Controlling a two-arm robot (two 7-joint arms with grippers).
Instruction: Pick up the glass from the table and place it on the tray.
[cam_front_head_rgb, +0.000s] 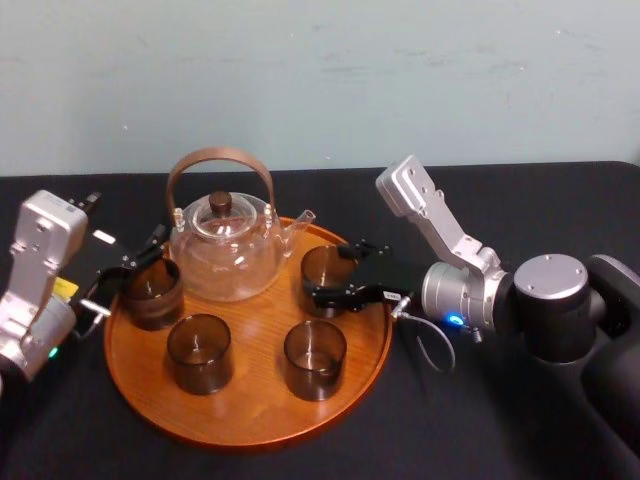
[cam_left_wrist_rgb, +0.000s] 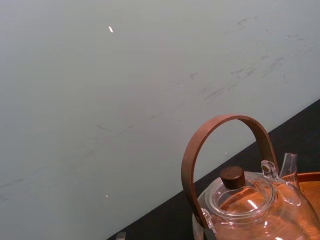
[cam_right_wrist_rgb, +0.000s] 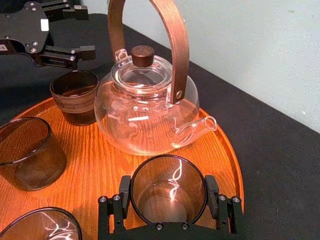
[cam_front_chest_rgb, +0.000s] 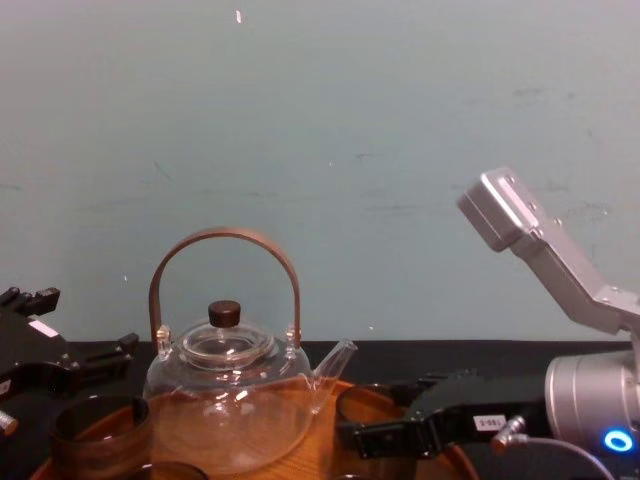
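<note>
Glass (cam_right_wrist_rgb: 169, 192) stands upright on the right side of the tray (cam_front_head_rgb: 250, 400) by the spout of the teapot (cam_front_head_rgb: 225, 255). It sits squarely between the fingers of the right gripper (cam_front_head_rgb: 328, 272), which press both its sides. Across the tray, the left gripper (cam_front_head_rgb: 150, 250) hangs open beside another glass (cam_front_head_rgb: 152, 292).

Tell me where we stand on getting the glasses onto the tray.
Done: both front glasses stand on the tray by the teapot. In hand: the right gripper clasps the back-right glass, already resting on the wood; the left gripper is open beside the left glass, also on the tray. Left: release, withdraw.
</note>
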